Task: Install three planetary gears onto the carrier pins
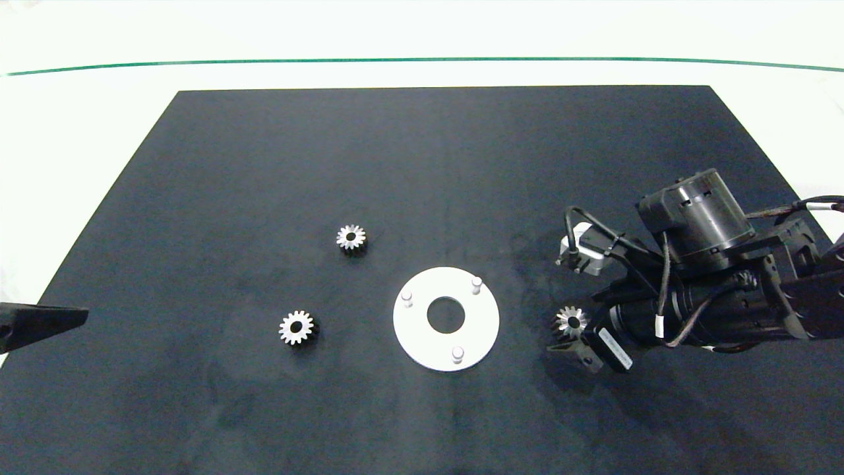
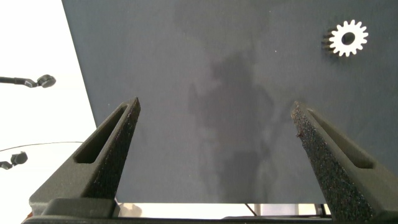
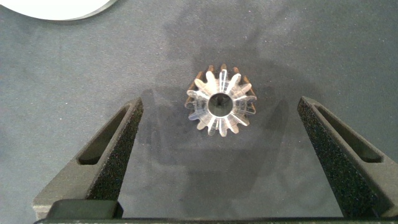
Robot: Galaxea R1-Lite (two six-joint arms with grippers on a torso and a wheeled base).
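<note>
Right gripper [image 3: 217, 155] poised over a planetary gear [image 3: 220, 106]
Its jaws stand wide apart, the gear between them, untouched, on the dark mat [image 1: 422, 165] beside the white disc [image 1: 446, 318]; all three carrier pins [image 1: 476, 284] are bare.

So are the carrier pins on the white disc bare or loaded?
Bare. All three carrier pins stand empty on the white disc; every planetary gear lies on the mat.

Dark mat [image 1: 264, 165] on white table [image 1: 79, 105]; thin green line [image 1: 422, 59] along far edge.
</note>
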